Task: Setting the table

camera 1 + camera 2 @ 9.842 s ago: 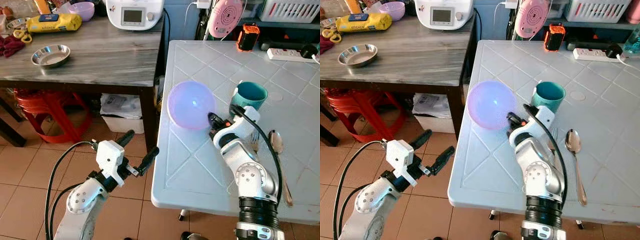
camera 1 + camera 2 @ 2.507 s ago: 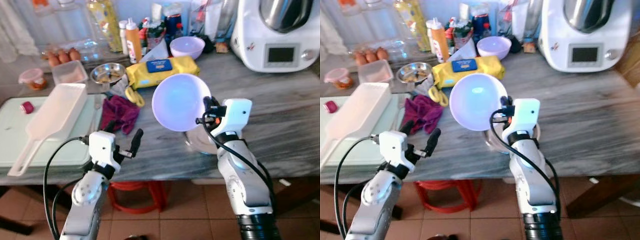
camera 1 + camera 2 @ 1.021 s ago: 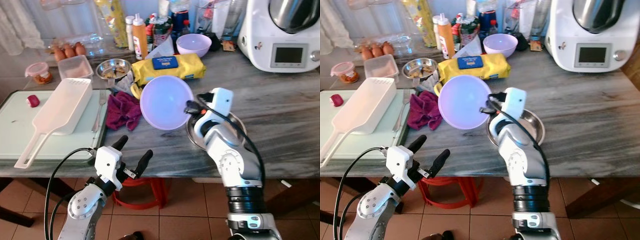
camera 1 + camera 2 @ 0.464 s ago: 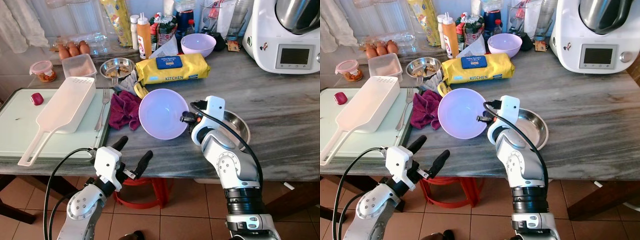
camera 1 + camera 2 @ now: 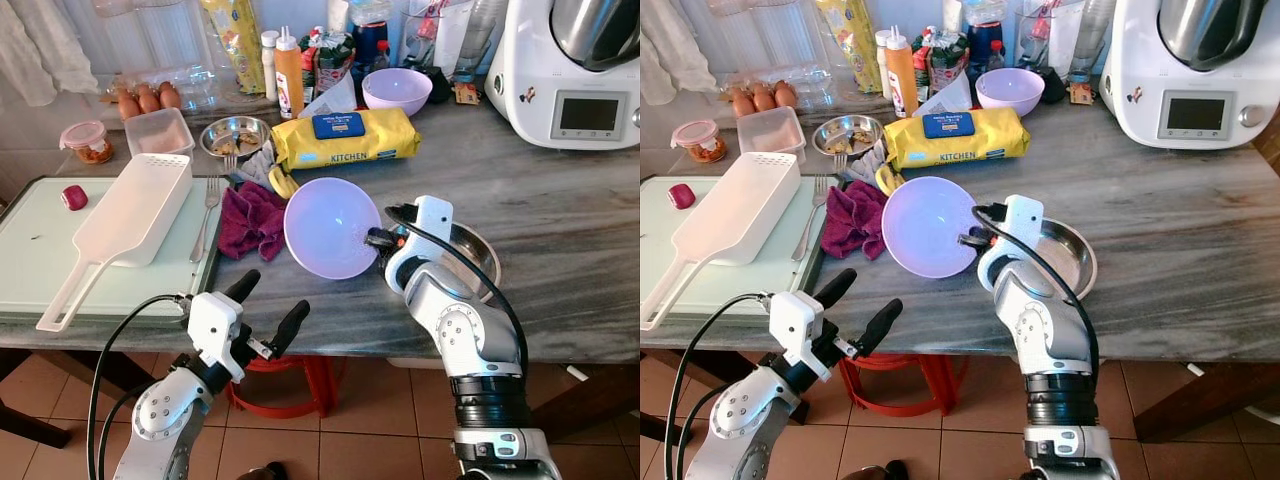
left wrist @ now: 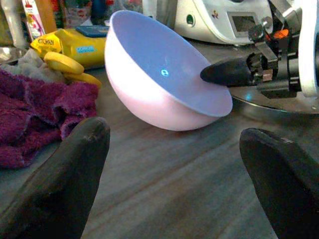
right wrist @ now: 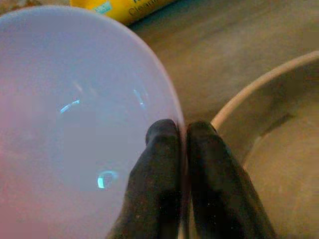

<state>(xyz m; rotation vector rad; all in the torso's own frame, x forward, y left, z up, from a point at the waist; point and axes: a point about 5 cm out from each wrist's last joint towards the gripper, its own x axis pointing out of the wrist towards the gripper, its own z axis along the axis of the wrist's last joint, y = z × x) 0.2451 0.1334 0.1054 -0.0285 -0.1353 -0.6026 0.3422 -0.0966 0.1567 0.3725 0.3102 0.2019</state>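
Observation:
A pale purple plastic bowl (image 5: 330,225) rests tilted on the grey marble counter (image 5: 560,200), its rim pinched by my right gripper (image 5: 372,238), which is shut on it. The right wrist view shows both black fingers (image 7: 162,164) clamped on either side of the bowl's rim (image 7: 94,99). The bowl (image 6: 159,84) leans on the counter in the left wrist view. My left gripper (image 5: 268,305) hangs open over the counter's front edge, holding nothing. A steel dish (image 5: 478,255) lies just right of the bowl.
A second purple bowl (image 5: 396,88) stands at the back by a yellow wipes pack (image 5: 345,135). A maroon cloth (image 5: 250,218), a fork (image 5: 205,215), a white scoop (image 5: 125,220) on a pale board and a white kitchen machine (image 5: 575,60) crowd the counter.
My right gripper has kept hold of the bowl and shifted it slightly right. The camera has swung from the white table to the marble counter; the left arm has moved a little.

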